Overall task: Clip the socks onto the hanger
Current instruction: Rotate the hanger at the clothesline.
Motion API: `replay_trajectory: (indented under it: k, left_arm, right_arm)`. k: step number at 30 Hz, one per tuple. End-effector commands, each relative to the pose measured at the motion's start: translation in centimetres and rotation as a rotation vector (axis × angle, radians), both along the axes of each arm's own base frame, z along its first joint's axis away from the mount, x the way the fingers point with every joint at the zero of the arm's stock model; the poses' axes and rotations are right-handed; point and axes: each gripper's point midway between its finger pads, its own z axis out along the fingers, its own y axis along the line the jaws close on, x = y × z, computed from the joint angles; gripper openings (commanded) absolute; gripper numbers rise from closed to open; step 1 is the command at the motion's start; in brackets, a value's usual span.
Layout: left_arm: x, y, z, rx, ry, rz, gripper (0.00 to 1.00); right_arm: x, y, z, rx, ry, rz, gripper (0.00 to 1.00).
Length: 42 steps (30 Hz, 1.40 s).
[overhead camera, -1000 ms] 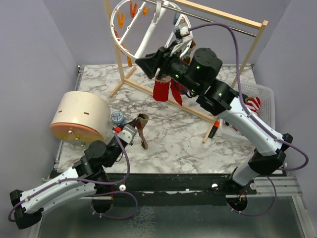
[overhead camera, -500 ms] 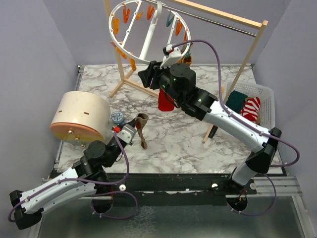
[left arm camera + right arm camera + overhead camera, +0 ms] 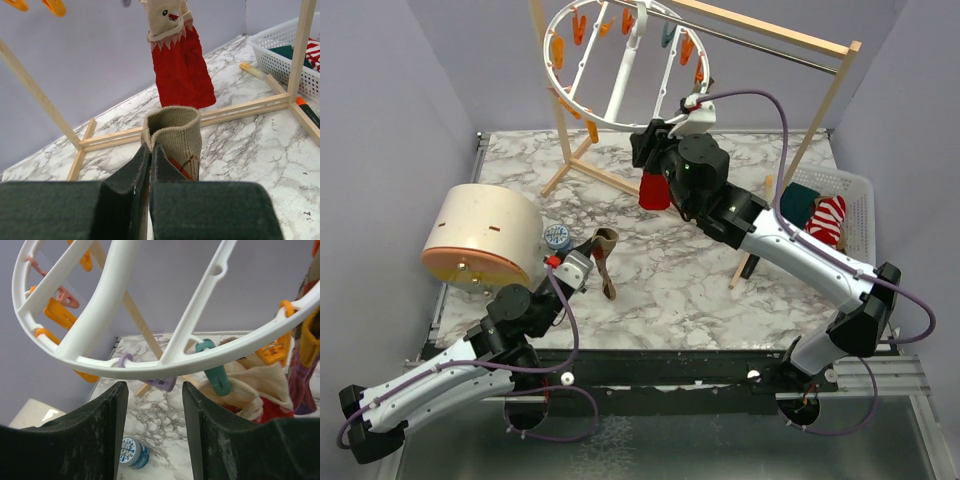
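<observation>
The hanger, a white ring with spokes and orange clips, hangs from the wooden rack. A red sock with a tan cuff dangles from its near rim. My right gripper is open just under that rim, with a purple clip beyond the gap between its fingers and a teal clip to the right on the tan cuff. My left gripper is shut on the cuff of a brown patterned sock, high over the marble, with the red sock ahead of it.
A white basket at the right holds a dark teal sock and a red-white striped one. The wooden rack frame crosses the back. A round tan container, a small blue jar and a marker lie on the table.
My right arm stretched out and its wrist dropped lower under the ring's near rim, then edged right. The ring swung and now hangs clear of it. The left arm has not moved.
</observation>
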Motion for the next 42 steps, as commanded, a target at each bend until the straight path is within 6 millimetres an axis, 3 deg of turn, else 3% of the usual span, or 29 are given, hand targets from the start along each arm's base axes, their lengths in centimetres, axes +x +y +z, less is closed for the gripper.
replay_trajectory:
  k: [1, 12, 18, 22, 27, 32, 35, 39, 42]
  left_arm:
    - [0.1, 0.4, 0.4, -0.012, -0.005, 0.017, 0.0]
    - [0.1, 0.2, 0.2, -0.01, 0.006, 0.011, 0.0]
    - [0.5, -0.3, 0.3, 0.001, 0.003, 0.014, 0.0]
    - [1.2, -0.1, 1.7, -0.008, -0.02, 0.057, 0.0]
    - [3.3, 1.1, 4.4, -0.013, -0.044, 0.226, 0.0]
    - [5.6, 2.0, 6.6, -0.021, -0.056, 0.359, 0.0]
    - [7.7, 2.9, 7.9, -0.069, -0.046, 0.404, 0.0]
    - [10.7, 4.1, 8.6, -0.135, 0.002, 0.427, 0.0]
    - [12.2, 3.8, 9.0, -0.159, 0.02, 0.415, 0.0]
  right_arm:
    - [0.5, -3.3, 2.1, 0.053, -0.046, -0.102, 0.53]
    - [2.4, -6.7, 1.1, 0.035, -0.014, -0.152, 0.54]
    - [2.3, -8.6, 0.6, 0.032, -0.007, -0.167, 0.54]
    - [1.4, -9.2, 1.2, 0.025, -0.015, -0.142, 0.54]
    - [-0.9, -8.6, 3.0, 0.014, -0.049, -0.009, 0.55]
    - [-3.4, -6.3, 4.3, -0.011, -0.057, 0.192, 0.55]
    - [-3.8, -5.2, 4.4, -0.021, -0.032, 0.254, 0.55]
    - [-4.1, -5.2, 4.2, -0.022, -0.029, 0.264, 0.55]
    - [-4.5, -5.1, 4.1, -0.023, -0.024, 0.283, 0.55]
